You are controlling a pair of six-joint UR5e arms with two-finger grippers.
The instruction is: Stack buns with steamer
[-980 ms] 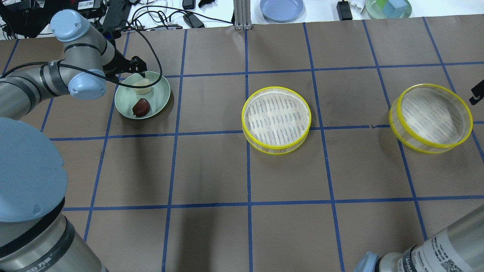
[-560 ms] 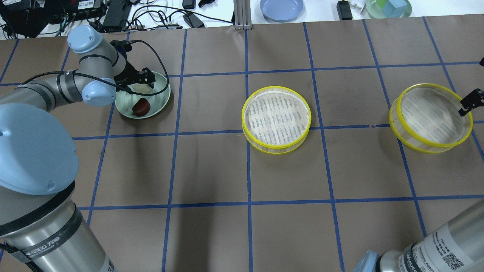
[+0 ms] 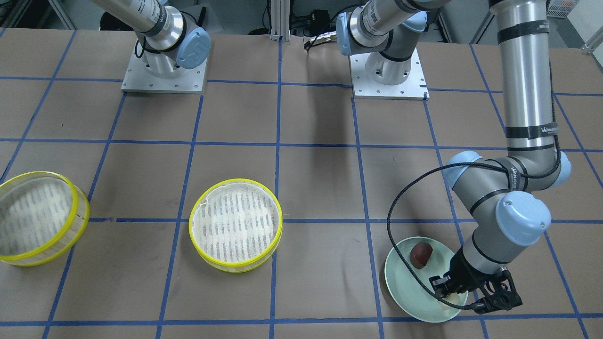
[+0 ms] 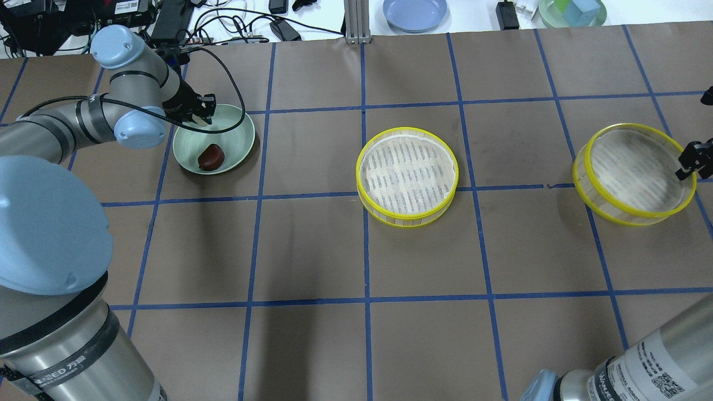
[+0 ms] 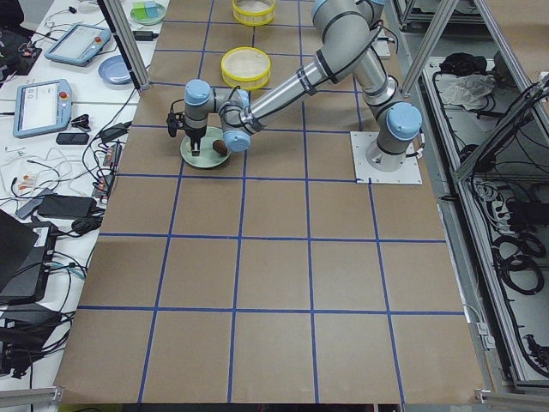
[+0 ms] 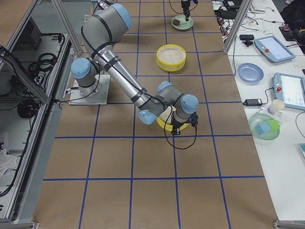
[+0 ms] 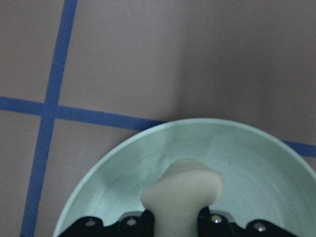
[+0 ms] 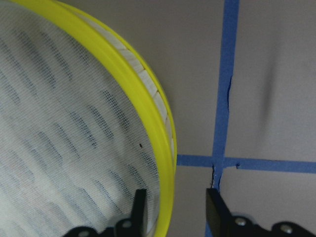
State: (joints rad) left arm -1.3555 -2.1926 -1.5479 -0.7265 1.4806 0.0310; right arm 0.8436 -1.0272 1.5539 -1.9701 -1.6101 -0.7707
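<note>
My left gripper is over the far side of the pale green plate and shut on the pale cream bun, which the left wrist view shows pinched between the fingers over the plate. The dark reddish-brown bun lies on the plate; it also shows in the front view. One steamer tray stands empty mid-table. The second tray stands at the right. My right gripper is open astride its right rim, one finger inside, one outside.
A blue plate, a bowl with coloured blocks and tangled cables lie on the white bench beyond the table's far edge. A metal post stands at the far edge. Blue tape lines grid the brown table.
My left gripper has shifted over the plate's far side and holds the cream bun; the plate moved slightly. My right gripper has come in over the right tray's rim.
</note>
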